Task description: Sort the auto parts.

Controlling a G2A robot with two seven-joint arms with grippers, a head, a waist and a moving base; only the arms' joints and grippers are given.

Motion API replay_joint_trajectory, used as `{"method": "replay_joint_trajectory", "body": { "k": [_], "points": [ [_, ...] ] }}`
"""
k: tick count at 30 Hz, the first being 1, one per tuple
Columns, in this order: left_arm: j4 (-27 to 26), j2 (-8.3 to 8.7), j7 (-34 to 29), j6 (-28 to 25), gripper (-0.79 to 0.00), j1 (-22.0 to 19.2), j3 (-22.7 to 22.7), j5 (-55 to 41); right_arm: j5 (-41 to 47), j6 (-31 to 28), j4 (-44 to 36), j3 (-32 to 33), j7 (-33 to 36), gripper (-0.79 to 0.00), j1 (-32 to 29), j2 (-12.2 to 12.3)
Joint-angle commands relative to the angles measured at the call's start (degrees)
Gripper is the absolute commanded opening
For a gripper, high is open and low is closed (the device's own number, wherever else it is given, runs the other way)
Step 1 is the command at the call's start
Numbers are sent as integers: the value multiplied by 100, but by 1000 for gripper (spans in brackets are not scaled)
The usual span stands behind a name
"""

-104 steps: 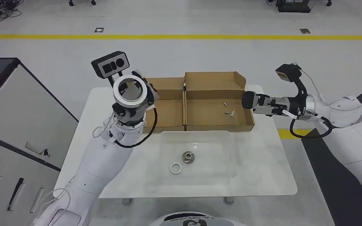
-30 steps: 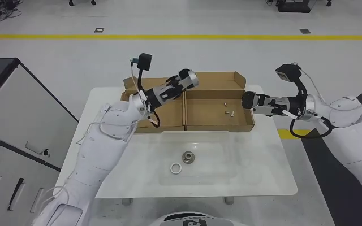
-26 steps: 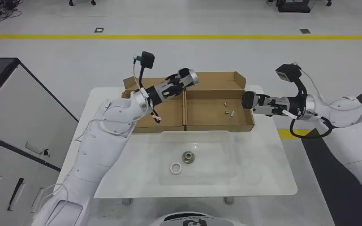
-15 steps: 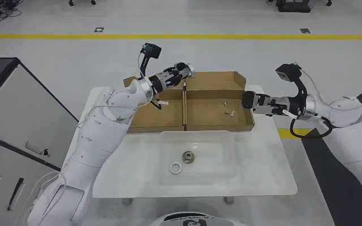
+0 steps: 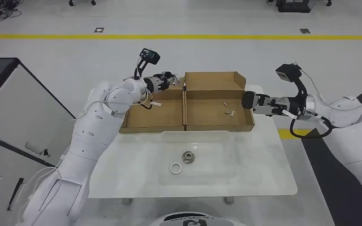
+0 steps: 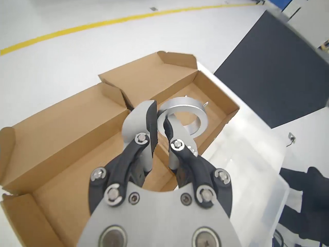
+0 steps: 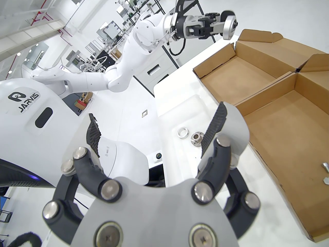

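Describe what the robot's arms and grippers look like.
The left arm and right arm have glossy white shells, black-and-silver wrists, looping black cables and bracket-mounted black cameras. The left gripper and right gripper share silver plates with screws, black linkages and silver fingers with black ribbed pads.

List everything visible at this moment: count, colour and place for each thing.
cardboard boxes: 2, brown, open, side by side on the far half of the table
bolts: 3, silver, on the floor of the box nearer the right gripper
clear tray: 1, transparent, on the near half of the table
small ring: 1, whitish metal, in the tray
flanged hub: 1, grey metal, in the tray beside the small ring
large metal ring: 1, silver, held in the air near the far edge of the other box
table: 1, white
left gripper: 1, black and silver, shut on the large ring's rim
right gripper: 1, black and silver, open, at the outer edge of the bolts' box
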Motion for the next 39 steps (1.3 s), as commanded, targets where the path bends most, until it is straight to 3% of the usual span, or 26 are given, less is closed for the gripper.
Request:
{"method": "replay_joint_trajectory", "body": {
  "k": [1,8,11,21,24,31,39],
  "points": [
    [61,1,-153,5,-785,-37,52,104,0,0,0,0,0,0,0,0],
    [554,-40,-601,85,-785,-377,352,560,0,0,0,0,0,0,0,0],
    [797,-89,-697,116,-785,-480,411,253,0,0,0,0,0,0,0,0],
    [765,-89,-677,117,-785,-430,448,318,0,0,0,0,0,0,0,0],
    [865,-129,-908,353,-785,-492,634,482,0,0,0,0,0,0,0,0],
    [1638,-425,-1341,877,-785,-943,1421,618,0,0,0,0,0,0,0,0],
    [2852,-925,-1370,1476,-785,-1446,2270,740,0,0,0,0,0,0,0,0]
  ]
}}
